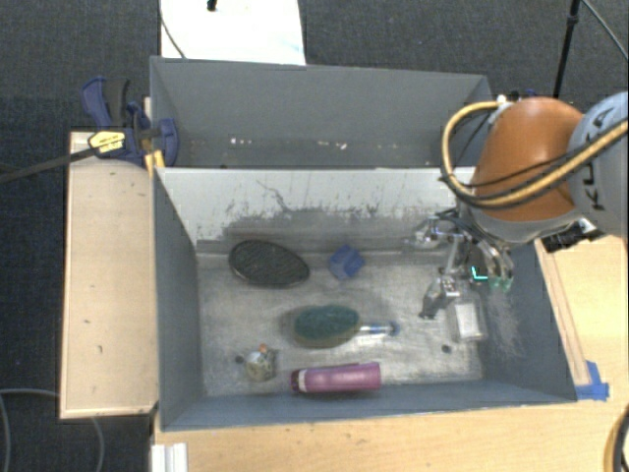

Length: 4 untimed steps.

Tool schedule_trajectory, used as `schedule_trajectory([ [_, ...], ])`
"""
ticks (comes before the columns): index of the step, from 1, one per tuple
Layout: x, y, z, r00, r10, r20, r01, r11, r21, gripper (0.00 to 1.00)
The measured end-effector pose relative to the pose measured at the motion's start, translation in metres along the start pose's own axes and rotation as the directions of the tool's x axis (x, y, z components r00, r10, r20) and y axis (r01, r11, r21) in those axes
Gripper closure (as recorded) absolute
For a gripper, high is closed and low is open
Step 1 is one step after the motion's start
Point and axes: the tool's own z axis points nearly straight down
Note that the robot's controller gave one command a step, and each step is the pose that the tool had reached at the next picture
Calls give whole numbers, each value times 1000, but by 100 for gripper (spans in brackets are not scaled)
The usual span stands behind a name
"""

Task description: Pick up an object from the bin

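Observation:
My gripper (450, 315) hangs low over the right part of the bin floor, its two fingers apart and nothing between them. The thing nearest to it is a small clear whitish block right below the fingers; farther left is a dark green oval brush (324, 324) with a clear bluish handle pointing right, its tip a short way left of the fingers. A magenta tube (336, 378) lies along the front wall, below and left of the gripper.
A black oval mesh pad (267, 263) and a small blue block (345, 262) lie near the back wall. A small brownish trinket (259, 363) sits at the front left. The arm with its orange cover and cables comes in over the right rim.

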Motion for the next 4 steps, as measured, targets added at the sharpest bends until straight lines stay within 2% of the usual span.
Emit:
schedule_trajectory([
  [1, 49, 46, 56, 984, -180, 1, 180, 984, -1, 0],
  [2, 33, 83, 89, 963, -271, 8, 271, 963, 2, 0],
  [3, 32, 82, 86, 963, -270, 13, 269, 963, 3, 100],
  [4, 51, 97, -58, 906, -422, 13, 422, 906, 5, 100],
])
